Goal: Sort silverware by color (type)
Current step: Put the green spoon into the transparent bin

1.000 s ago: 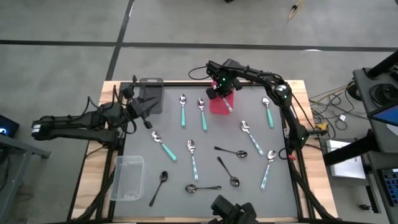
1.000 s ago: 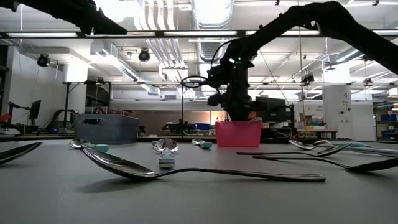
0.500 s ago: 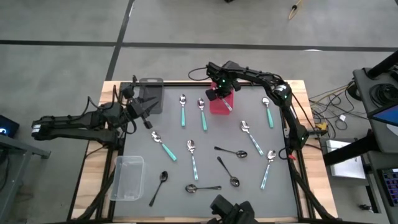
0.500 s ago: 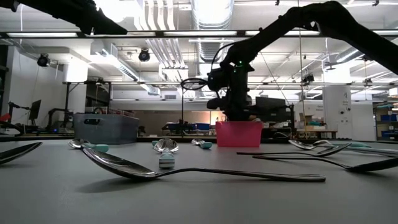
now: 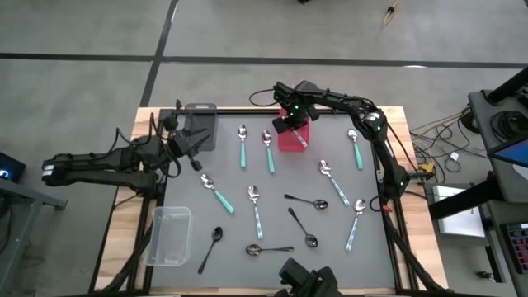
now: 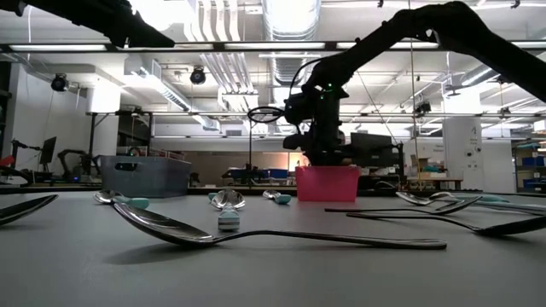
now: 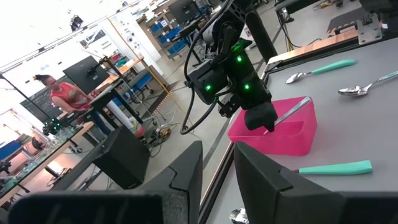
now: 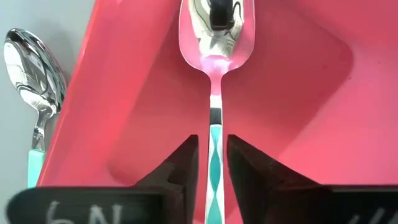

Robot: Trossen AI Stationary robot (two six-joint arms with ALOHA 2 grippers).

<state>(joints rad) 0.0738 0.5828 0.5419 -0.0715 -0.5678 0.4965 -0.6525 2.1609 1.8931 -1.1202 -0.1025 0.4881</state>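
From overhead, my right gripper [image 5: 290,122] sits over the red bin [image 5: 295,137] at about twelve o'clock on the grey table [image 5: 371,247], with a teal-handled spoon [image 5: 302,139] slanting across the bin. Other teal spoons and black spoons [image 5: 306,200] lie scattered toward six o'clock, unsorted. The left gripper [image 5: 191,145] waits at nine o'clock beside the grey bin [image 5: 200,124]; a clear bin [image 5: 169,235] sits at seven.

Down at table level, the right gripper [image 6: 320,141] hangs directly above the red bin [image 6: 327,183], so I judge this is the drop.

Left wrist camera: its own fingers [image 7: 186,180] stand apart with nothing between them, and beyond them the spoon [image 7: 291,112] leans on the bin's rim.

Right wrist camera (the best look): the spoon [image 8: 216,56] has a shiny bowl mirroring the gripper and a teal diamond-patterned handle, bowl down inside the red bin [image 8: 298,93]. My fingertips [image 8: 183,158] flank the handle closely; I cannot tell whether they pinch it or have just let go.
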